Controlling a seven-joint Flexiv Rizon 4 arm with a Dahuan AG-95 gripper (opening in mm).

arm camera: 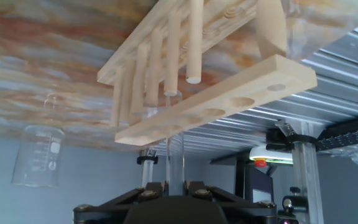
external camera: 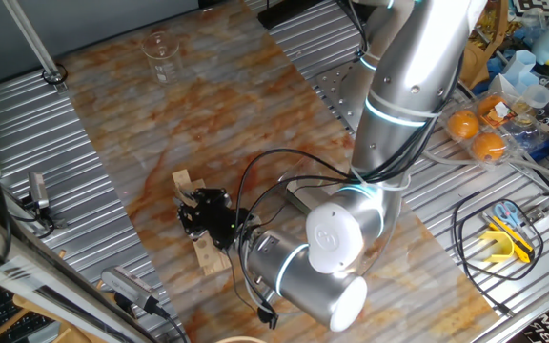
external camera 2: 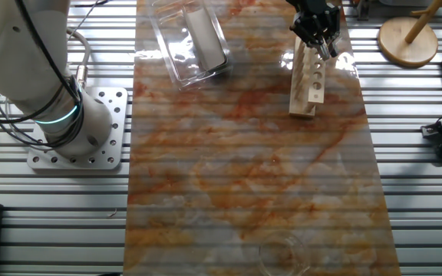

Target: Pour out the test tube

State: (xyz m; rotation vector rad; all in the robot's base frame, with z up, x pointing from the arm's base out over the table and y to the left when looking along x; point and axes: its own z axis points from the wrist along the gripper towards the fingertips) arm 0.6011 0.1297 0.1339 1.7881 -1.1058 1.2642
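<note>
One clear glass test tube point(arm camera: 174, 158) stands in the pale wooden peg-and-hole rack point(arm camera: 216, 99), directly ahead of the black two-finger gripper point(arm camera: 165, 184) and running down between its fingertips. The jaws look closed, or nearly closed, on the tube's upper end, though firm contact cannot be confirmed. To do this step well, draw the tube straight along its own axis, clear of the rack's hole, before any tilt. The empty glass beaker point(arm camera: 37, 154) waits well apart, far beyond the rack on the marbled orange-and-white table mat point(external camera 2: 244, 153).
</note>
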